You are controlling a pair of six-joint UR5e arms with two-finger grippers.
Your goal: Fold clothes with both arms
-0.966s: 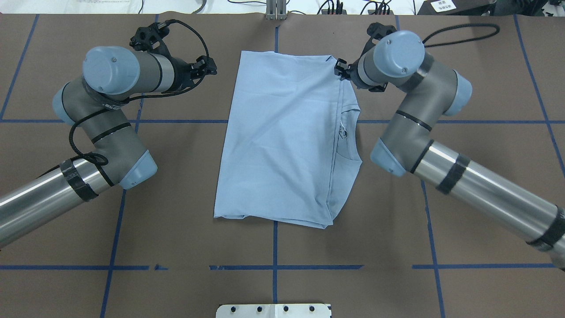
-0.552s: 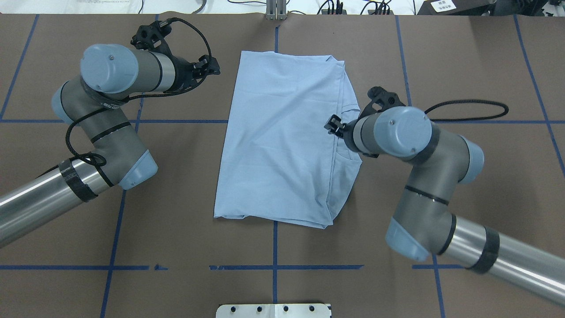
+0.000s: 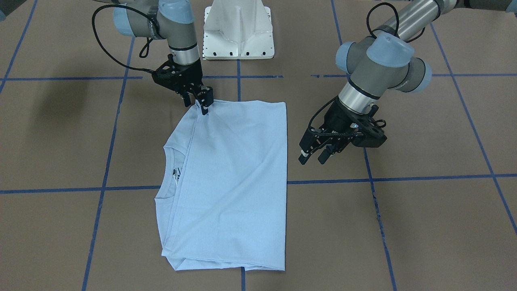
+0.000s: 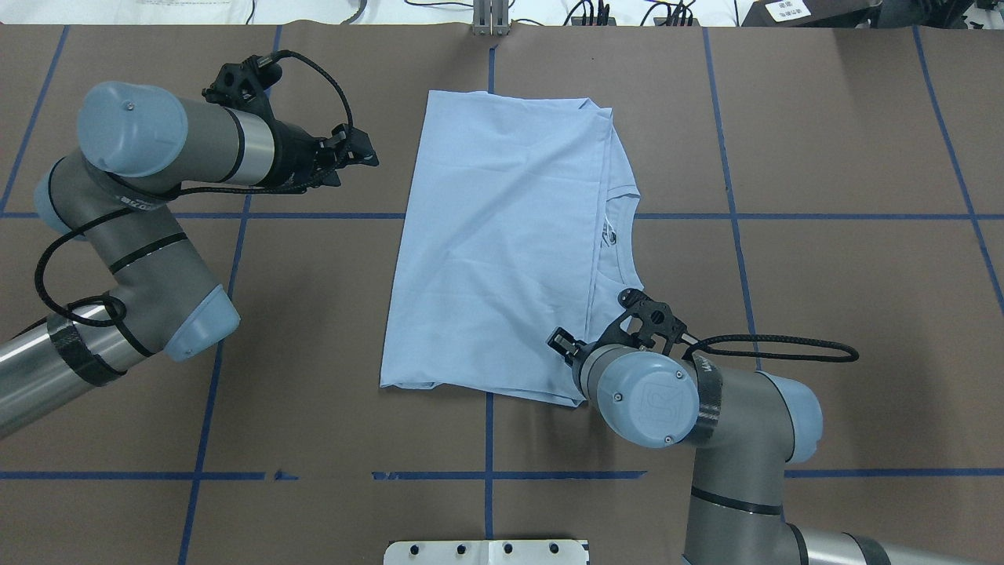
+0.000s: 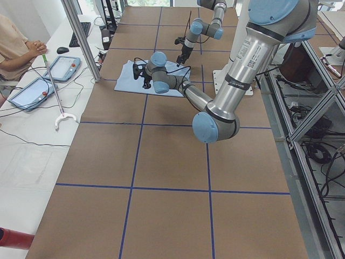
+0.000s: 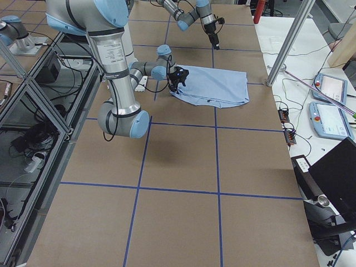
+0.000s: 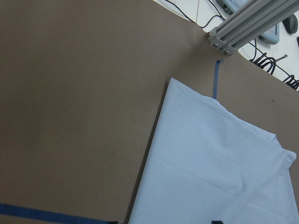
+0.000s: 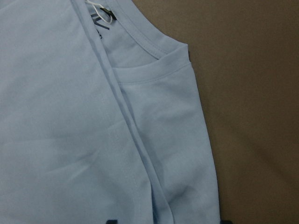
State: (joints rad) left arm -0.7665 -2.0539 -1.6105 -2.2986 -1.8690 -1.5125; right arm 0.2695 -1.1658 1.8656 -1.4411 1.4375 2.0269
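we see the shirt (image 4: 502, 251) lying folded flat in the middle of the table (image 4: 314, 408). from overhead, our left claw (image 4: 367, 155) hovers with fingers spread at its 10 o'clock, clear of the cloth. our right claw (image 4: 558, 344), also spread, is over its 5 o'clock corner; we cannot tell if it touches.

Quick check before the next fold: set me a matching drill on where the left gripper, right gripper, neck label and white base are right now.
1. left gripper
2. right gripper
3. neck label
4. white base

A. on the T-shirt, next to the folded-over edge
B. at the T-shirt's near corner on the robot's right
C. over bare table, beside the T-shirt's straight edge
D. at the table's edge on the robot's side

Pairs: 1-C, 2-B, 3-A, 4-D
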